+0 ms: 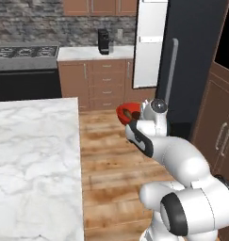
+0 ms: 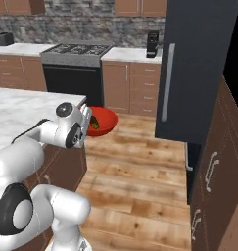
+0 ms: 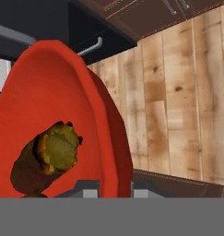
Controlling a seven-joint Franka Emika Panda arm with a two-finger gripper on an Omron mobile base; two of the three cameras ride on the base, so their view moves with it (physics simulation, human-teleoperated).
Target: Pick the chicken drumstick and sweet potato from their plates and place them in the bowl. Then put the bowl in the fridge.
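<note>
Red-orange bowl (image 3: 53,92) — brown plank floor (image 3: 187,92)

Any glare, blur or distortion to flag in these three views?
Left base view: flat, even light, soft render, bowl half hidden behind the arm. Right base view: the same, bowl clear. Hand view: bowl looms close and stretched, food coarse-textured; no glare.

Home kitchen, rendered. Gas stove (image 2: 76,50) set in a run of brown wooden cabinets (image 1: 94,82) under a white worktop (image 1: 87,52), grey stone backsplash (image 1: 36,26), marble island (image 1: 33,160), tall black fridge (image 2: 194,68) with its door open, wood plank floor (image 2: 140,171), coffee machine (image 1: 103,41) at the worktop's back edge.
</note>
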